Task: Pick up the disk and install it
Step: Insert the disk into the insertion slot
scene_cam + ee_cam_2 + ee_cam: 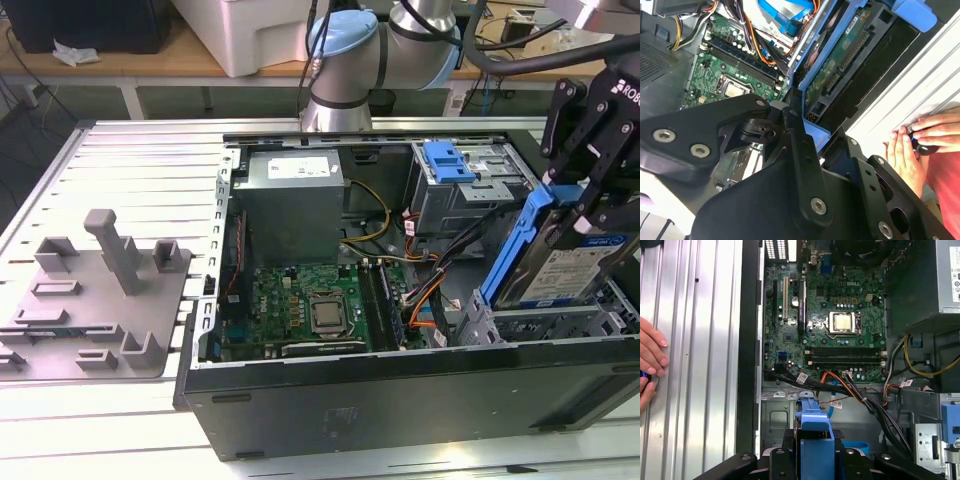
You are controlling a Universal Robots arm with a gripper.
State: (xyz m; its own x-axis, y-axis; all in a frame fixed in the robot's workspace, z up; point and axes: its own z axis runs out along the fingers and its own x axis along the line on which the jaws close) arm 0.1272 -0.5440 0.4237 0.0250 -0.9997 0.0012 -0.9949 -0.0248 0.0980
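Jaws are clamped on the disk (565, 270), gripping the blue bracket (520, 240) at its upper end. The disk hangs directly below them, tilted steeply on edge, with its labelled face toward the exterior view's right. In the first wrist view the bracket (815, 432) sits squarely between the two black jaws. In the second wrist view the disk (840, 65) shows its green circuit-board side running away from them (blue bracket along its edge there too).

The disk's lower end is down inside the open case (400, 400), at the end on the exterior view's right, over a grey bay (540, 325); whether it touches the bay I cannot tell.

Lower than the jaws, toward the exterior view's left, stands the cage (450, 205) with its blue latch (448, 160), apart from the disk. Cables (440, 270) run between the two. Farther from the jaws on that side are the motherboard (300, 300) and the power supply (295, 200).

Outside the case, a hand (650, 357) rests on the ribbed table (700, 340), well apart from the jaws. A grey fixture (110, 290) lies on the table at the end farthest from them.
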